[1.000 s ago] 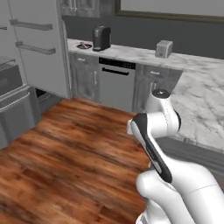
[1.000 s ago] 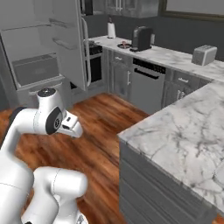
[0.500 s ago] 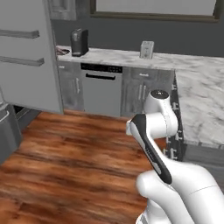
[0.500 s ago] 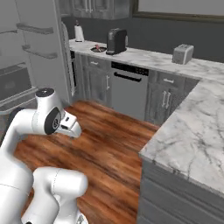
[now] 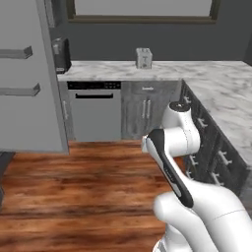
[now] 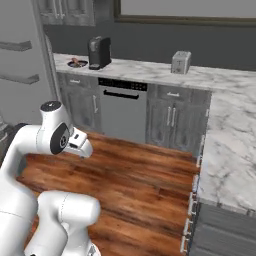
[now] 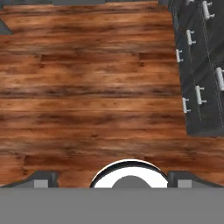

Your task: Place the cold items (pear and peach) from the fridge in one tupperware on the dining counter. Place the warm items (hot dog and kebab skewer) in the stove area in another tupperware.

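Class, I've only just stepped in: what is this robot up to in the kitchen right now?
Nothing is being handled yet. The arm is folded over the wooden floor, and the gripper is open and empty, pointing down at the boards. Ahead are a dishwasher, a toaster and a coffee machine on the marble counter. A plate with a little food is by the coffee machine, but no tupperware is in sight.

The floor (image 7: 96,87) is brown wood with dark streaks, the counter (image 6: 225,150) is white marble with grey lines, the cabinets (image 5: 147,110) are grey, and the toaster (image 6: 180,62) is silver.
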